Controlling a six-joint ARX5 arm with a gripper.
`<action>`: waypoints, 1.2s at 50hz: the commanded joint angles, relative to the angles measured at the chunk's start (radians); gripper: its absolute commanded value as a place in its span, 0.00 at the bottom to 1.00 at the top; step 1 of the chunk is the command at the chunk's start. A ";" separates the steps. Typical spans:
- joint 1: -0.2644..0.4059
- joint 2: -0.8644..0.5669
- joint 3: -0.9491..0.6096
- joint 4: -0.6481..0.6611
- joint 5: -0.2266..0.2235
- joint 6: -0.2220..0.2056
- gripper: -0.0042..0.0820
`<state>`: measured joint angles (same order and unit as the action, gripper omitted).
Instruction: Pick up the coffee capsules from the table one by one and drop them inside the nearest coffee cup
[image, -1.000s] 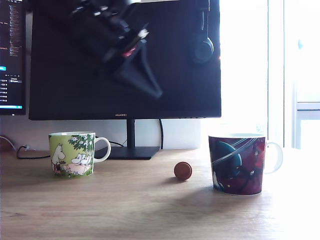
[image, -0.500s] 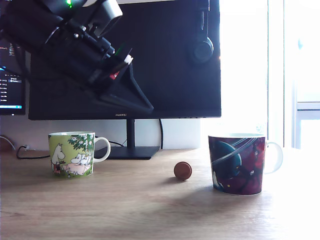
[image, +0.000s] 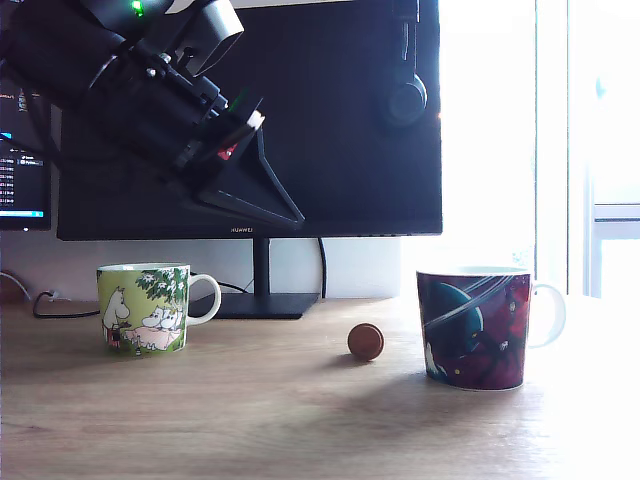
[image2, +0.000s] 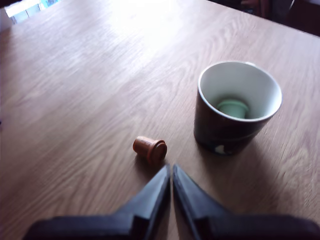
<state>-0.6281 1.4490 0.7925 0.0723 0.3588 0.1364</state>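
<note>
Daylight from the window (image: 600, 150) at the exterior view's right bleaches that edge white; the monitor (image: 340, 120) is silhouetted. The dark mug (image: 472, 328) throws a soft shadow toward that view's left. Wrist view: mildly blurred, glare on the worktop (image2: 150, 35).

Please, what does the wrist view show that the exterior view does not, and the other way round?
Only the wrist view: the white inside of the dark mug, with a mint green capsule at its bottom. Only the exterior view: the green cartoon mug and the monitor. Both: the brown capsule lying on its side on the wooden table near the dark mug, and the gripper, shut on nothing.
</note>
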 joint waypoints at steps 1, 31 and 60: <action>0.000 0.023 -0.006 0.018 0.012 0.025 0.03; 0.071 0.250 0.026 0.269 0.242 0.130 0.03; 0.068 0.448 0.467 -0.186 0.232 0.266 0.03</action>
<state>-0.5556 1.8587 1.2263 -0.0727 0.5919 0.3794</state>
